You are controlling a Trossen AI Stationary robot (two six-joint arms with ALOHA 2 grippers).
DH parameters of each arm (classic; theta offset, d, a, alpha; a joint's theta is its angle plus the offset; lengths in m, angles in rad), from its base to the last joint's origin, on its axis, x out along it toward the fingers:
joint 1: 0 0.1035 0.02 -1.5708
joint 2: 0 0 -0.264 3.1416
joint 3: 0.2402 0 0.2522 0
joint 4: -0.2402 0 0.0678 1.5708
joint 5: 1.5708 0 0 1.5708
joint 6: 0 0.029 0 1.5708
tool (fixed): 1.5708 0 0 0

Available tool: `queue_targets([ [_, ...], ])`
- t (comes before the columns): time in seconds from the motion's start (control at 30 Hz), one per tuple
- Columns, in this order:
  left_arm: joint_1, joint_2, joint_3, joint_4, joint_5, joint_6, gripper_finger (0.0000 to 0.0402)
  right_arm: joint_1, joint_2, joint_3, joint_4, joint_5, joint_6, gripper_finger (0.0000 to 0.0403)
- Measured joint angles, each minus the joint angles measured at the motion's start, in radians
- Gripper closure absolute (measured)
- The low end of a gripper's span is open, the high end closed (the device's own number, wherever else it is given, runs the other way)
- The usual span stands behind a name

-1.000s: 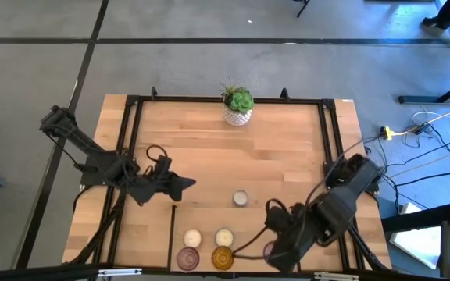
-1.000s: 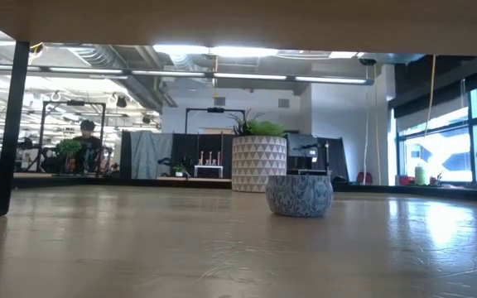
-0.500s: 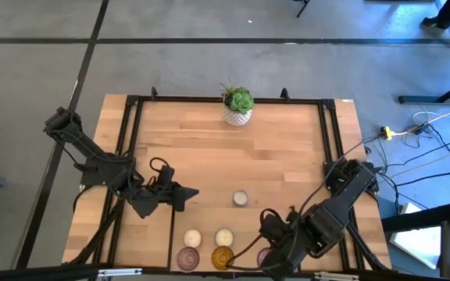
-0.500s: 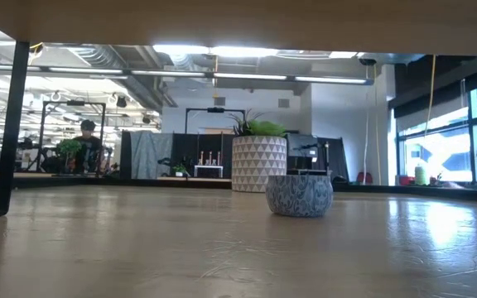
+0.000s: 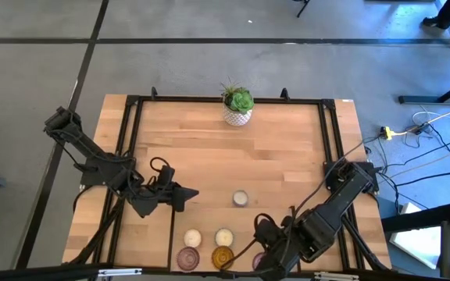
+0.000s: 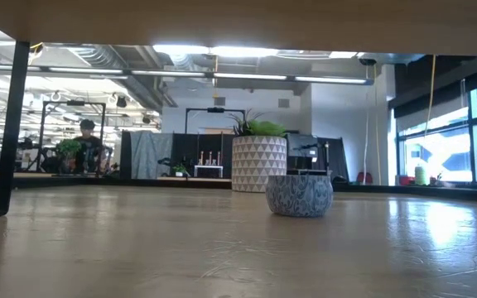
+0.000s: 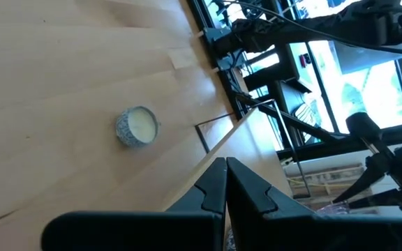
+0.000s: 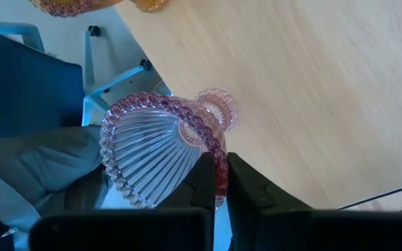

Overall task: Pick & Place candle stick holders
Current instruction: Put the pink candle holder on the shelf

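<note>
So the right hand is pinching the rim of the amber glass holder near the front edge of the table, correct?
Not quite. The right hand is shut on the rim of a purplish-pink glass holder, not the amber one. The right wrist view shows its ribbed pink bowl between the fingers. The amber holder stands untouched in the front row, as the high view shows.

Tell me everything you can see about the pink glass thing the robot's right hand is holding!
The pink glass holder is a ribbed, see-through cup with a beaded purplish rim and a small beaded foot. It looks like pressed glass. It is upright, near the table's front edge. The right hand is shut on its rim, one finger inside the cup and one outside.
</note>
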Motion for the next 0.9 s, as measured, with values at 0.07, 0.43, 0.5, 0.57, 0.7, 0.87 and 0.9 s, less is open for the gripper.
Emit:
queue_targets([
  [0.07, 0.000, 0.000, 0.000, 0.000, 0.000, 0.000, 0.0400, 0.000, 0.000, 0.000, 0.000, 0.003, -0.004, 0.0388],
  [0.43, 0.000, 0.000, 0.000, 0.000, 0.003, 0.003, 0.0400, -0.002, 0.000, 0.000, -0.008, 0.005, -0.012, 0.0388],
  [0.5, 0.000, 0.000, 0.000, 0.000, 0.003, 0.003, 0.0400, -0.002, 0.000, 0.000, -0.009, 0.005, -0.012, 0.0388],
  [0.57, 0.000, 0.000, 0.000, 0.000, 0.003, 0.003, 0.0400, -0.002, 0.000, -0.006, -0.005, 0.005, -0.012, 0.0388],
  [0.7, 0.000, 0.000, 0.000, -0.001, 0.004, 0.003, 0.0400, -0.004, 0.001, -0.028, 0.006, 0.000, -0.015, 0.0388],
  [0.87, 0.000, 0.000, 0.000, -0.001, 0.009, 0.003, 0.0400, -0.005, 0.001, -0.033, 0.020, 0.000, -0.016, 0.0388],
  [0.9, 0.000, 0.000, 0.000, -0.001, 0.009, 0.003, 0.0400, -0.005, 0.001, -0.033, 0.019, 0.000, -0.016, 0.0388],
])
